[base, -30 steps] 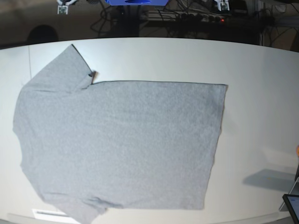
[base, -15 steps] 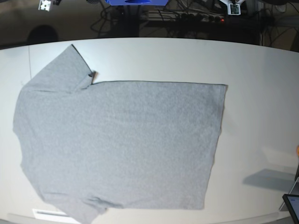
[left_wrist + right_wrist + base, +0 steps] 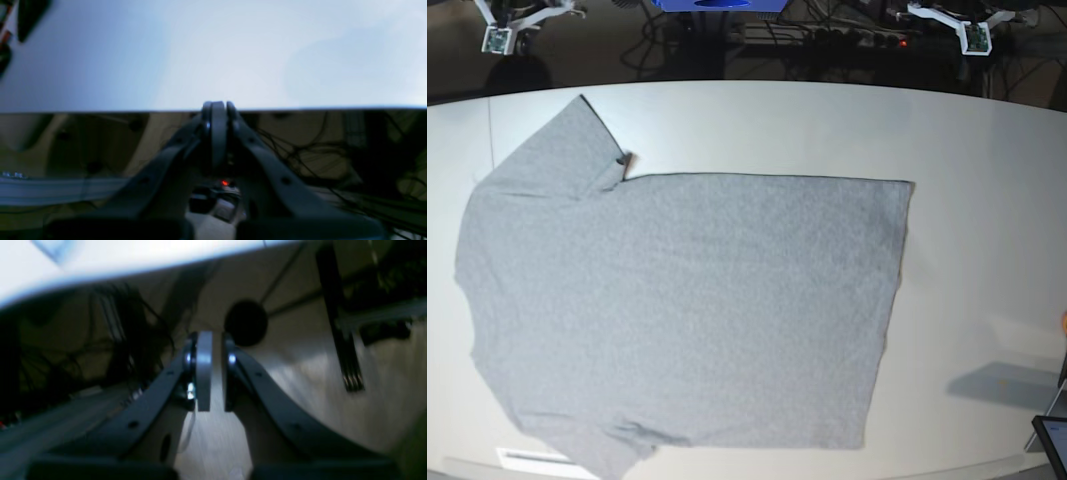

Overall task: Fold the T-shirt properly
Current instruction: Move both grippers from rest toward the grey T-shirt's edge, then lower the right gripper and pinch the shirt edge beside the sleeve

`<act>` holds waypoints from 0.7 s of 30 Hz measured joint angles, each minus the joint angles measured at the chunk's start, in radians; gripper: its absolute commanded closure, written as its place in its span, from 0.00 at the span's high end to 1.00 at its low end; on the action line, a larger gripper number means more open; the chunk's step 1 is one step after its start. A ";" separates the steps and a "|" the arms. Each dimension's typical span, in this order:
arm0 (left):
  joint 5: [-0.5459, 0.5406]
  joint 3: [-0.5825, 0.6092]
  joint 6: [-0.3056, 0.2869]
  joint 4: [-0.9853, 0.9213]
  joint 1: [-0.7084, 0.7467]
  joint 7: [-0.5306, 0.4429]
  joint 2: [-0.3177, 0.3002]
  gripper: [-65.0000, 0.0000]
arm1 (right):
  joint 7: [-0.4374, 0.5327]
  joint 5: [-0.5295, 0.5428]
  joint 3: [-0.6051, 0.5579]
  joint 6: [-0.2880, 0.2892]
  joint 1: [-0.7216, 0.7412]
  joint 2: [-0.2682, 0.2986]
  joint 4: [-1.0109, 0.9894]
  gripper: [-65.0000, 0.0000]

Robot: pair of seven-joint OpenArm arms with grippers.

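The heather-grey T-shirt [image 3: 677, 300] lies flat on the white table [image 3: 987, 200], plain side up, with its sleeves at the left and its hem at the right. Both grippers hang beyond the table's far edge, well clear of the shirt. My left gripper [image 3: 975, 35] is at the top right of the base view. In its wrist view the left gripper [image 3: 218, 108] has its fingertips pressed together and holds nothing. My right gripper [image 3: 497, 38] is at the top left. Its wrist view shows the right gripper [image 3: 217, 340] all but shut, with a thin slit and nothing in it.
A dark tablet-like device [image 3: 1052, 440] sits at the table's front right corner, with a shadow patch beside it. A white label [image 3: 532, 457] lies by the shirt's lower sleeve. Cables and a power strip [image 3: 847, 38] run behind the table.
At the top of the base view both grippers have spread outward, the right one to the left and the left one to the right. The T-shirt has not moved.
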 measured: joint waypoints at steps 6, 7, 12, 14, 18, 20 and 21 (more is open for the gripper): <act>0.000 -0.047 -0.009 -0.006 -0.082 -0.002 0.000 0.00 | -0.001 0.000 0.002 0.190 0.108 -0.003 0.007 0.08; 0.000 -0.058 0.000 -0.005 -0.083 -0.003 -0.002 0.00 | -0.001 0.000 0.003 0.190 0.114 -0.003 0.007 0.09; 0.000 -0.077 -0.006 -0.006 -0.133 0.010 -0.001 0.00 | -0.007 0.167 0.005 0.190 0.132 0.000 0.007 0.09; 0.000 -0.076 -0.005 -0.006 -0.135 0.005 0.000 0.00 | -0.012 0.224 0.005 0.190 0.129 0.016 0.007 0.09; 0.000 -0.071 -0.003 -0.008 -0.138 0.011 0.000 0.00 | -0.128 0.363 0.005 0.191 0.129 0.053 0.007 0.10; 0.000 -0.070 -0.005 -0.008 -0.141 0.011 0.000 0.00 | -0.150 0.461 0.005 0.190 0.129 0.079 0.007 0.10; 0.000 -0.070 -0.003 -0.008 -0.141 0.011 0.000 0.00 | -0.154 0.508 0.005 0.191 0.128 0.091 0.007 0.10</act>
